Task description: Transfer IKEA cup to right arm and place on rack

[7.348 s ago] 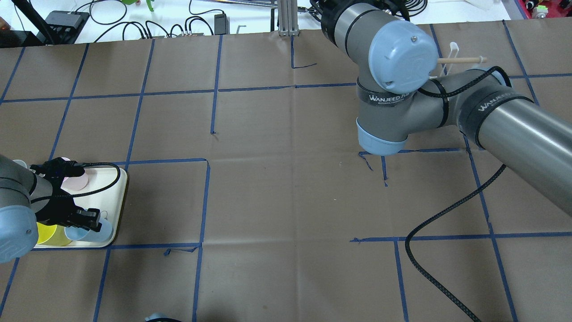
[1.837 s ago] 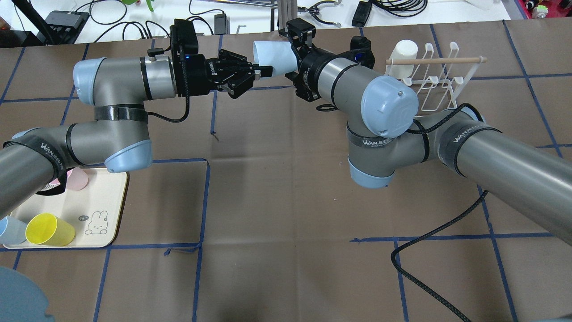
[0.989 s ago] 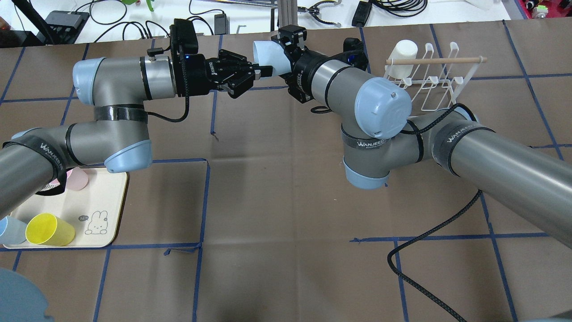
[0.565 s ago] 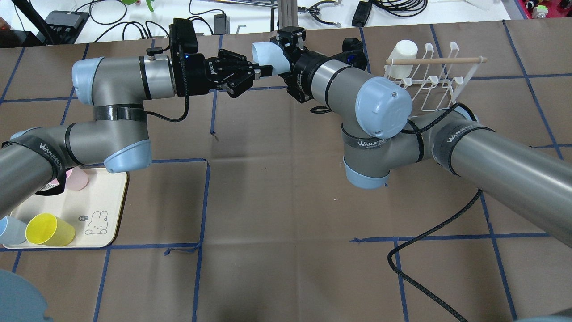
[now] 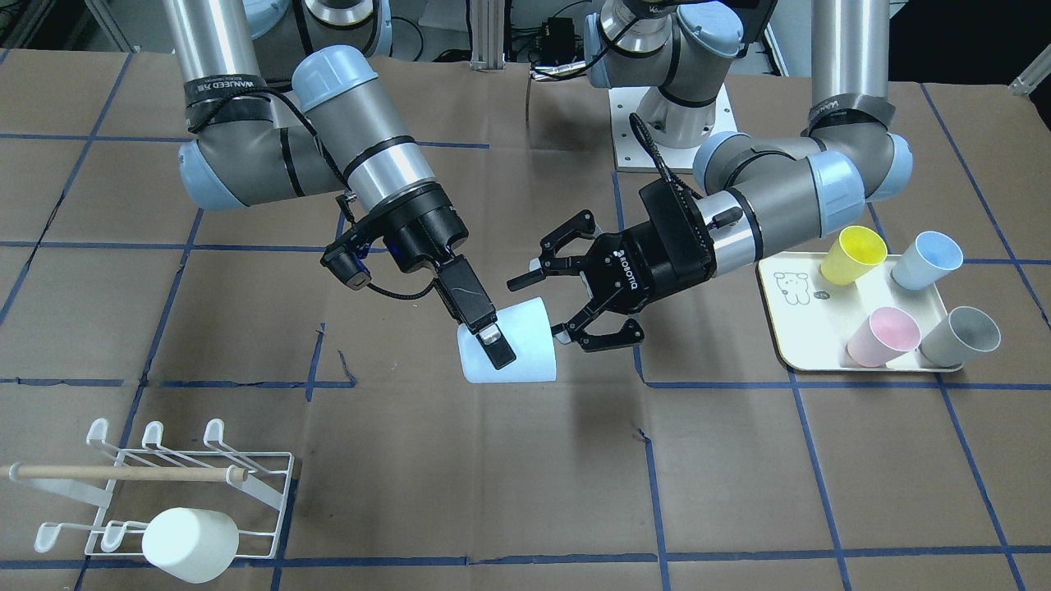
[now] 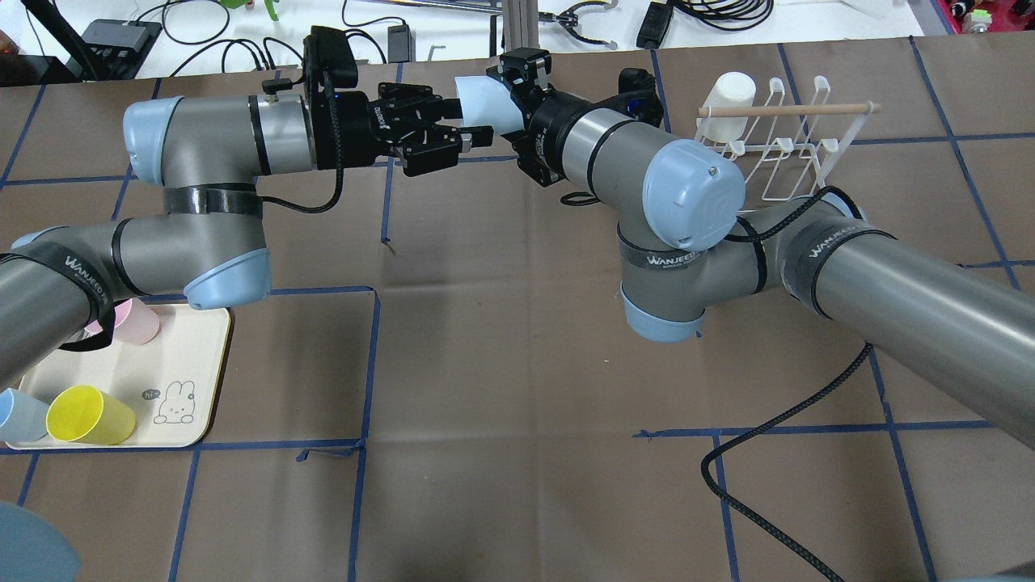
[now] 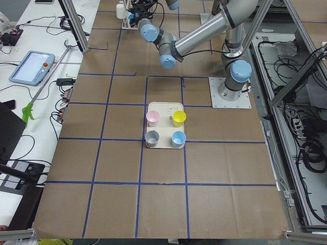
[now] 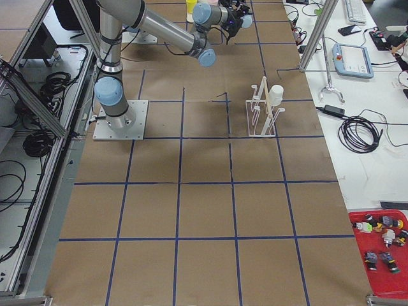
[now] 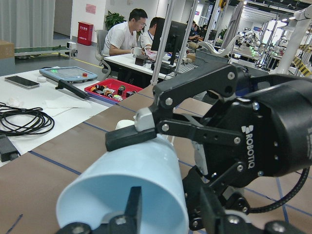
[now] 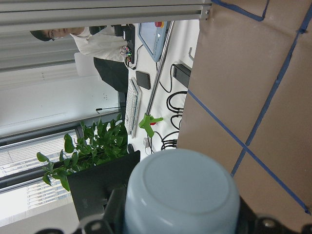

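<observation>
Right gripper (image 5: 493, 345) pinches the pale-blue cup (image 5: 525, 355); left gripper (image 5: 542, 310) gapes wide (tray (image 5: 809, 328): four cups (image 5: 883, 336); rack (image 5: 271, 468): white cup (image 5: 190, 543)).

Six plastic cups in all: one pale blue plastic cup (image 5: 530, 359) aloft; four on the tray, namely one yellow cup (image 5: 854, 254), one sky-blue cup (image 5: 926, 258), one pink cup (image 5: 883, 336) and one grey cup (image 5: 961, 335); one white cup (image 5: 190, 544) on the rack. One cream rectangular tray (image 5: 809, 328). One white wire-frame rack (image 5: 123, 473) with one wooden dowel. Two black two-finger grippers: left gripper (image 5: 538, 309), right gripper (image 5: 493, 349).

Matt plastic cup (image 5: 530, 355), wooden dowel (image 5: 123, 472)
</observation>
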### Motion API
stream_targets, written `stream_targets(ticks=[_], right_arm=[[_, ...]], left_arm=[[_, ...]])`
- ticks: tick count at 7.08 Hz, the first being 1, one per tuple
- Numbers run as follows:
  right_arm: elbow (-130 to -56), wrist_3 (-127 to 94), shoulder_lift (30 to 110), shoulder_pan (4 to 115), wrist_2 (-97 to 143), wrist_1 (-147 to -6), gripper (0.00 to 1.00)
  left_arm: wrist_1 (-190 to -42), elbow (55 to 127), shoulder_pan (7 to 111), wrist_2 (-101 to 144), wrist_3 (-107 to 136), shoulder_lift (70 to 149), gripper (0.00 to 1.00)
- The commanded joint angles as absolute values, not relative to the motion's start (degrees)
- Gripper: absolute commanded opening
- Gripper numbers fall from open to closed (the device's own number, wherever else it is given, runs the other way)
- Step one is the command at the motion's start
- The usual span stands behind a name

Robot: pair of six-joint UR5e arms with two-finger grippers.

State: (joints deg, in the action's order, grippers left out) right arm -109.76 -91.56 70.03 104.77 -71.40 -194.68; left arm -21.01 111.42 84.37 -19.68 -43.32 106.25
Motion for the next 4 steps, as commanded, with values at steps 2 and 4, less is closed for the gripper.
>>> stream_targets(ticks=[2, 4], right_arm=[[-109.69, -91.23, 69.87, 103.98, -69.89, -194.68, 0.43], [-109.69, -91.14, 70.05, 101.27, -68.64, -194.50, 0.43]], left_arm=[[-21.09, 111.88, 83.33, -19.51, -41.32, 105.39, 0.99], [-22.14, 113.37, 77.38, -20.04, -40.96, 100.56, 0.99]])
